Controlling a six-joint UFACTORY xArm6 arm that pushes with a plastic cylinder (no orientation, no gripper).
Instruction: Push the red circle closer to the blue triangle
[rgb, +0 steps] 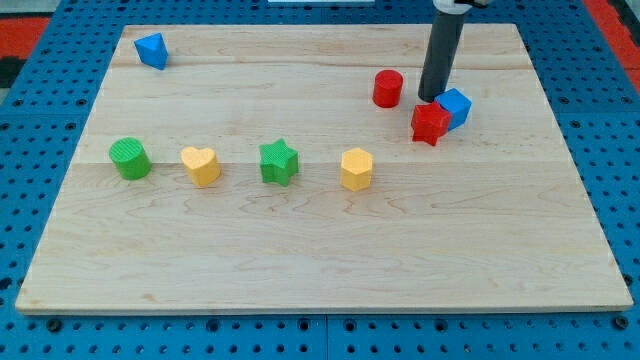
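Note:
The red circle (388, 88), a short cylinder, stands on the wooden board (320, 240) in the upper right part. The blue triangle (151, 49) lies far off near the board's top left corner. My tip (431, 98) is at the end of the dark rod, just to the right of the red circle, with a small gap between them. The tip stands just behind the red star (430, 123) and beside the blue cube (455, 107).
A row crosses the board's middle: a green circle (130, 158), a yellow heart (200, 165), a green star (279, 162) and a yellow hexagon (356, 169). The red star and the blue cube touch each other. A blue pegboard surrounds the board.

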